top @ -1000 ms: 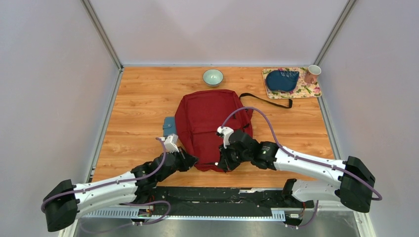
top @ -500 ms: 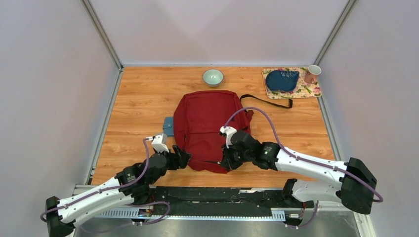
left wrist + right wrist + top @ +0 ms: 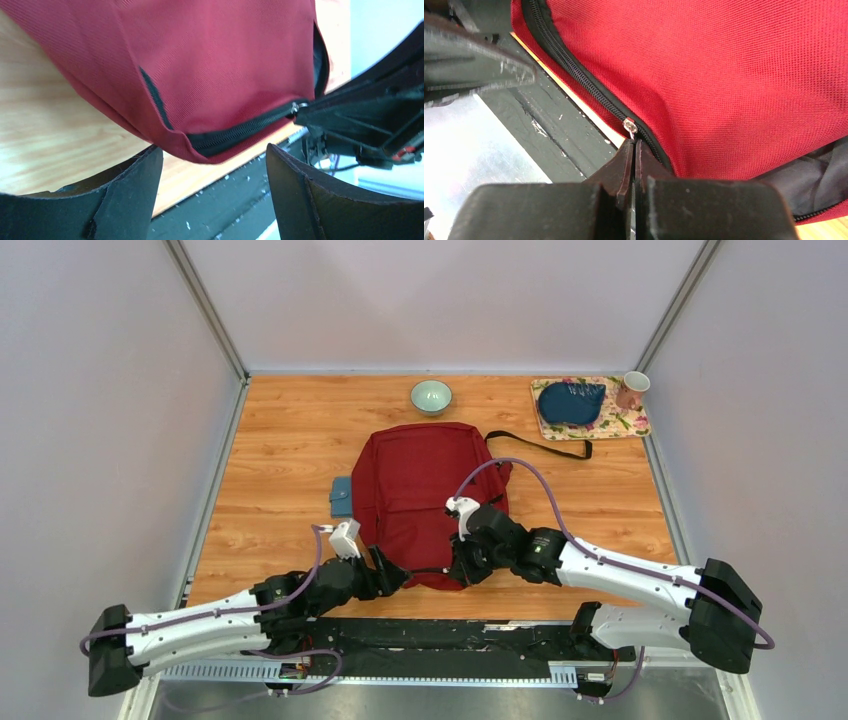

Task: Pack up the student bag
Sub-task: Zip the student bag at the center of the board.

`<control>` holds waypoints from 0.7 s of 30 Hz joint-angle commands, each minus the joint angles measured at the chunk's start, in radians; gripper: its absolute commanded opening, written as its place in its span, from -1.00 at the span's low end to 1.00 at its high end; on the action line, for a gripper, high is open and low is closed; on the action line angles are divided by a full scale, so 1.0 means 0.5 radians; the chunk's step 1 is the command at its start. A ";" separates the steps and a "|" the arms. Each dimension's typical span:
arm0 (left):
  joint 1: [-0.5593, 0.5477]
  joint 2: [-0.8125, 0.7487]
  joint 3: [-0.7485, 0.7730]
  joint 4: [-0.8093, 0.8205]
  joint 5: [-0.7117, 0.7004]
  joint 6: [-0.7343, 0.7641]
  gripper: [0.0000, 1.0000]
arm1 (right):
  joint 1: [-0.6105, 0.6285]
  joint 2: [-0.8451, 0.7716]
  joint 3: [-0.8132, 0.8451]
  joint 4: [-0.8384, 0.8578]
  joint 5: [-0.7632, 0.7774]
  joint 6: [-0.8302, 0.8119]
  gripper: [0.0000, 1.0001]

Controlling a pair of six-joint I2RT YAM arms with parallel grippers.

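Right wrist: student bag [image 3: 724,75] partly unzipped.

dark red student bag [image 3: 420,495], flat, mid-table

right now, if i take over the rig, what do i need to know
Left gripper: open, the near left corner of the student bag sits between its fingers, not gripped.
Right gripper: shut on the zipper pull at the bag's near edge.
Bag lies flat mid-table. The zipper is closed left of the pull and gapes right of it, showing dark lining.
A small blue item lies outside, against the bag's left side.
Contents cannot be seen. Left to do: probably finish the zipper and pack.
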State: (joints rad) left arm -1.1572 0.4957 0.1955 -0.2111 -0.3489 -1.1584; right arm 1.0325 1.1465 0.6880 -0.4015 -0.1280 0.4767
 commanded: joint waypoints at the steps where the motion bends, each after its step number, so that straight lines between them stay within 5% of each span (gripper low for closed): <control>1: -0.158 0.125 0.146 0.183 -0.060 -0.251 0.65 | -0.009 -0.047 -0.005 0.008 0.069 -0.036 -1.00; 6: -0.327 0.248 0.198 0.229 -0.195 -0.288 0.65 | -0.019 -0.057 -0.002 0.011 0.060 -0.042 -1.00; 15: -0.327 0.530 0.081 0.919 -0.299 -0.166 0.66 | -0.019 -0.063 -0.020 0.015 0.014 -0.057 -1.00; 21: -0.327 0.656 0.097 0.861 -0.382 -0.104 0.67 | -0.019 -0.093 -0.047 0.027 -0.041 -0.079 -1.00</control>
State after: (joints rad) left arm -1.3163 0.8032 0.2344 0.1684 -0.4755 -1.2572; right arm 1.0260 1.1305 0.6773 -0.4053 -0.1280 0.4652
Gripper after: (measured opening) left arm 0.832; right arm 0.009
